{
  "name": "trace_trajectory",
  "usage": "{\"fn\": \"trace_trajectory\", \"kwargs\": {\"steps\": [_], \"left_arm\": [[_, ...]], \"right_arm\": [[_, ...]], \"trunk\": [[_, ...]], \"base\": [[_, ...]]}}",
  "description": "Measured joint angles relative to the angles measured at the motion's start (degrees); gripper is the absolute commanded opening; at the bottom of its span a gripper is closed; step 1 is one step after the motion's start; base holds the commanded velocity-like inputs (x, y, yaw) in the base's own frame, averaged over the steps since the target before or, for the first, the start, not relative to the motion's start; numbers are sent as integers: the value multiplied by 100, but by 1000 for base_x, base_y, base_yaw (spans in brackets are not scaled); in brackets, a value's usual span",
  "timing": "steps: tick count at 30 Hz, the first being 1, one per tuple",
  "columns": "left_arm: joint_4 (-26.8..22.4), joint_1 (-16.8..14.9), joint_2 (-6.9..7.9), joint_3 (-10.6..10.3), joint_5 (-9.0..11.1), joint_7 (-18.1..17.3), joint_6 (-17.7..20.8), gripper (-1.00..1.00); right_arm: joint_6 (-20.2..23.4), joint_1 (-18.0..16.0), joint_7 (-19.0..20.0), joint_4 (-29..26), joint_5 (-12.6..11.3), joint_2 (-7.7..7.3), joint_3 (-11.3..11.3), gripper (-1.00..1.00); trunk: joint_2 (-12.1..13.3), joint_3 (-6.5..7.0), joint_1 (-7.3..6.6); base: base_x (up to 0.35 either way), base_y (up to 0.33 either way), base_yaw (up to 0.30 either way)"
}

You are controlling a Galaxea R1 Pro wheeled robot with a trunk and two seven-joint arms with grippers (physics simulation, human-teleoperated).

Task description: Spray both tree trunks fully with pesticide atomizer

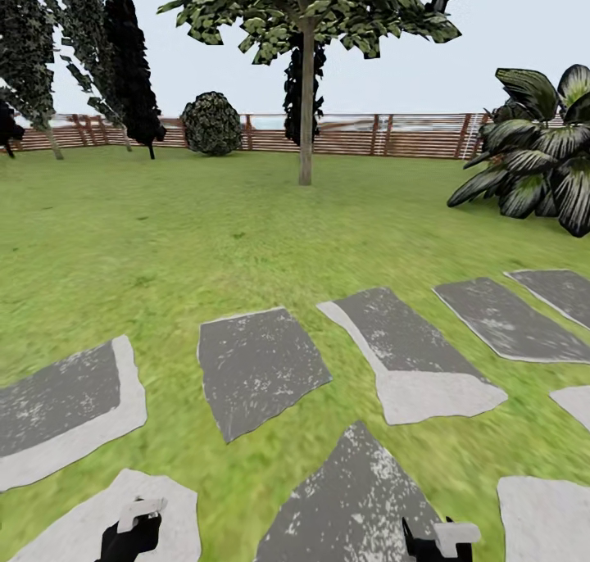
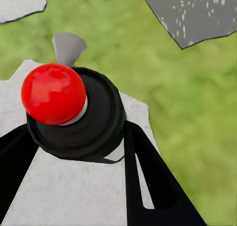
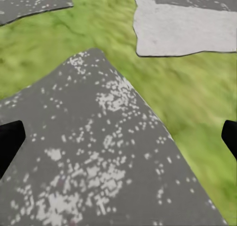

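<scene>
My left claw (image 2: 74,152) is clamped on the atomizer (image 2: 74,114) — in the left wrist view its dark body sits between my two black fingers (image 2: 148,176), red tip (image 2: 53,93) pointing up toward the camera, over a pale stone (image 2: 74,196) and grass (image 2: 187,112). In the head view the left claw (image 1: 131,533) shows low at the left.

My right claw (image 3: 118,132) is spread wide and holds nothing; its fingertips (image 3: 10,139) stand at either edge of the right wrist view, above a speckled grey stone (image 3: 98,161). In the head view it sits low at the right (image 1: 438,541).

Ahead lies the lawn (image 1: 164,234) with grey stepping stones (image 1: 258,365). One tree (image 1: 306,95) stands well off, in front of the slatted fence (image 1: 369,136) — its trunk is straight and bare low down. Dark conifers (image 1: 123,62) stand at the far left, a round shrub (image 1: 211,124) by the fence, a broad-leaved plant (image 1: 541,152) at the right.
</scene>
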Motion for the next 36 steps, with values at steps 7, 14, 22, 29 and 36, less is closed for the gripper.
{"fn": "trace_trajectory", "kwargs": {"steps": [7, 14, 22, 29, 36], "left_arm": [[-3, 50, 0, 10, 34, 0, -2, -100], [-1, 55, 2, 20, 56, 0, -2, -100], [-1, 55, 10, 28, 48, 0, -2, -100], [1, 57, 2, 16, 37, 0, -2, -100], [-1, 90, 2, 18, 37, 0, -2, -100]], "right_arm": [[4, 0, 5, -27, 1, 6, 10, 100], [5, 1, 6, -37, 2, -7, 7, 100], [-3, 2, 0, -13, 3, -36, 1, 100], [-3, 3, 4, 4, 3, -21, 0, 100], [1, 2, 8, 8, 11, -19, 0, 100]], "trunk": [[0, 7, 0], [0, 7, 0], [0, 7, 0], [0, 7, 0], [0, 7, 0]], "base": [[337, 0, 90], [337, 0, 3], [338, 0, 0], [338, 0, 0], [338, 0, 0]]}}
